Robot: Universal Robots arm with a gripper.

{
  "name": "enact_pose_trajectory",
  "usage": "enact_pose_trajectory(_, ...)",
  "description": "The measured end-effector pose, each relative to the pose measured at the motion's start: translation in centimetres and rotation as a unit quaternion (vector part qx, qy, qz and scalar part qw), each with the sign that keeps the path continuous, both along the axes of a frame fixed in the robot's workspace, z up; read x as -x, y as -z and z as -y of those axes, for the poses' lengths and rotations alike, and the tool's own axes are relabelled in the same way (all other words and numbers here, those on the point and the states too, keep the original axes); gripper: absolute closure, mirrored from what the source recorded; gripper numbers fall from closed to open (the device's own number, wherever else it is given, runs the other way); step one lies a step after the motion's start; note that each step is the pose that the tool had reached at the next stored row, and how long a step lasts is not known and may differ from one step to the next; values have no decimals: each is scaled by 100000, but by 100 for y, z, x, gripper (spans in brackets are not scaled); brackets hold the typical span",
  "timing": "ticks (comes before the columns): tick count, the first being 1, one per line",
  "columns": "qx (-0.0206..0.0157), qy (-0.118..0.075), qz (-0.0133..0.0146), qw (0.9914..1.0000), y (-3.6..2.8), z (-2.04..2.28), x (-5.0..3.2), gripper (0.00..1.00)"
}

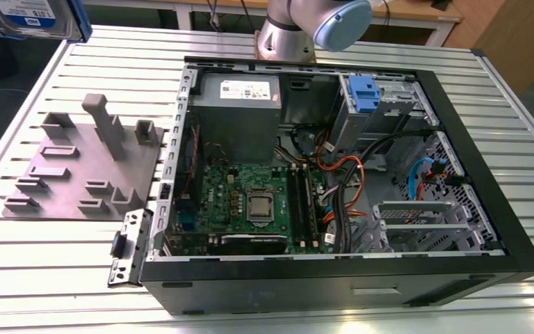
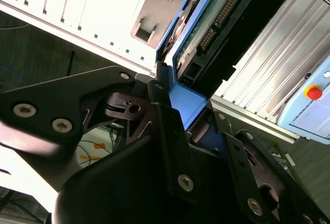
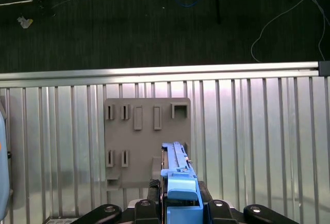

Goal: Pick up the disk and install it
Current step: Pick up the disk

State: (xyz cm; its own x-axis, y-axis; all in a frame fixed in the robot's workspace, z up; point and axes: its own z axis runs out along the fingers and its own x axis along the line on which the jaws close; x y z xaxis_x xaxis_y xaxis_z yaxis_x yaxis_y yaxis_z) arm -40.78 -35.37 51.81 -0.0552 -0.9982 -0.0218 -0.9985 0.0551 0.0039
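Observation:
The disk (image 1: 35, 17) hangs in the air at the far corner on the exterior view's left, its white-and-blue label and blue frame showing. In the second wrist view the gripper (image 2: 180, 105) is shut on the disk's blue rail, and the disk (image 2: 227, 7) shows its green circuit board and connector. In the first wrist view the disk (image 3: 177, 167) stands edge-on between the black fingers (image 3: 154, 195), high above the grey fixture plate (image 3: 147, 126). The open computer case (image 1: 341, 181) lies on the slatted table, with a drive cage and blue latch (image 1: 364, 94) at its far side.
The arm's base (image 1: 295, 31) stands behind the case. A grey fixture plate (image 1: 77, 167) with upright pegs lies on the exterior view's left. Inside the case are a power supply (image 1: 239, 94), a motherboard (image 1: 248, 202) and orange and black cables (image 1: 350, 181). The table edge (image 3: 154, 72) borders dark floor.

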Motion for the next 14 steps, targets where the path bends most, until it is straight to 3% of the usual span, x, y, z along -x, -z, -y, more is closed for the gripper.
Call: enact_pose_trajectory(14,-2,1,7,100000,1,23,-46,64)
